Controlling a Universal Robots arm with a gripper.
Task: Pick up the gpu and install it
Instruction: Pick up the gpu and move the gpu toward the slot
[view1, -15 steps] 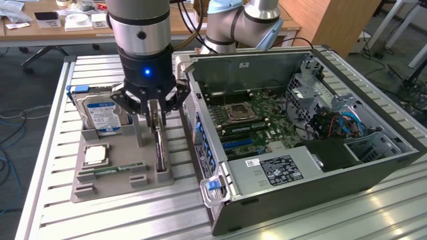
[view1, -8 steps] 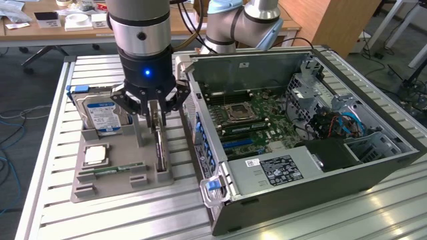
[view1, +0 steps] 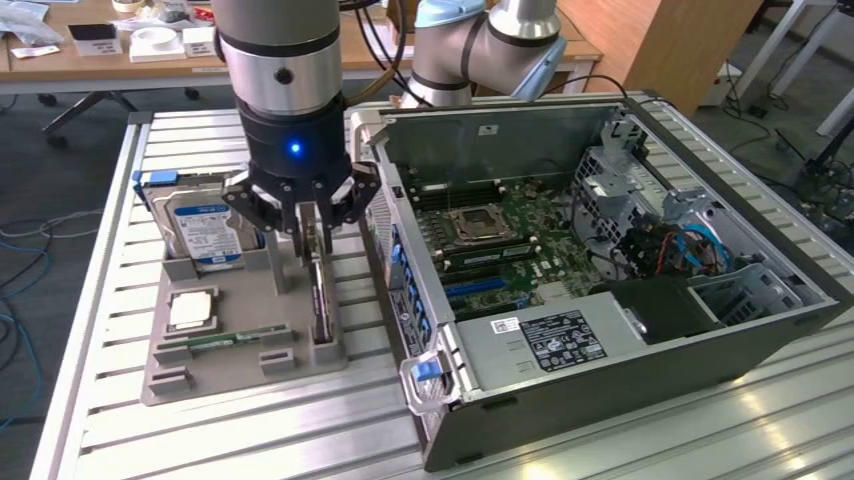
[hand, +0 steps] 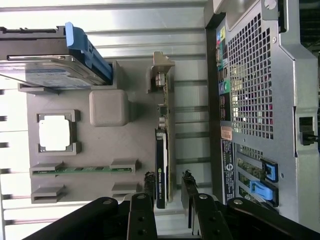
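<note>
Straddling one gpu (hand: 161, 155), the tool (hand: 167, 175) seemingly holds both fingers (hand: 188, 185) clear.

**Grey floor, wood furniture, bright metal desk**

A ribbed aluminium desk (view1: 200, 440) catches pale light at its near corner on the exterior view's right. Beyond its far edge stand a wooden table (view1: 80, 62), cluttered with a tape roll (view1: 154, 38) and small boxes (view1: 94, 40), and a wooden cabinet (view1: 667, 40). On the dark grey floor (view1: 54, 160), loose cables (view1: 27, 235) trail.
</note>
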